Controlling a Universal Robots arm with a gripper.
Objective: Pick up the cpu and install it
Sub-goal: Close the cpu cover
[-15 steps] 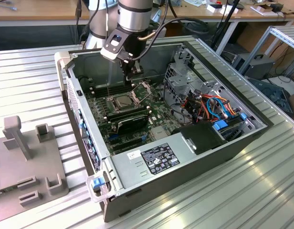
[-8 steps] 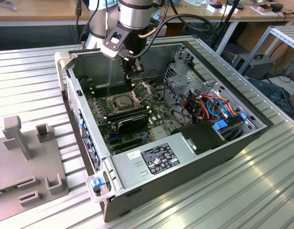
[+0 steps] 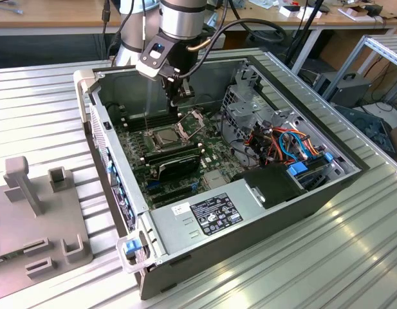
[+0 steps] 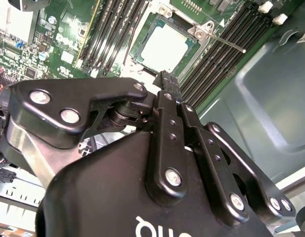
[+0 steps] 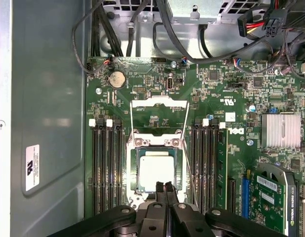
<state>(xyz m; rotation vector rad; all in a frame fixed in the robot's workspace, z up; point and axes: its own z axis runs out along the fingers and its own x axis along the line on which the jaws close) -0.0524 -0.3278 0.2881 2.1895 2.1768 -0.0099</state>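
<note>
The cpu [image 5: 159, 170], a flat square with a matte silvery face, lies seated in the socket [image 5: 136, 185] at the middle of the green motherboard [image 5: 142, 84], between two banks of black ribbed memory slots [image 5: 105, 168]. The socket's thin metal frame [image 5: 159, 101] stands flipped open. The black gripper [image 5: 164, 188] hangs above the cpu, fingers pressed together, holding nothing. A white printed label [image 5: 32, 167] sits on the grey steel case wall [image 5: 48, 74].

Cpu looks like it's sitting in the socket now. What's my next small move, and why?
Probably lift the gripper straight up a little: the cpu lies flat in the socket, and the gripper is shut with nothing in it, low over the socket's edge.
</note>
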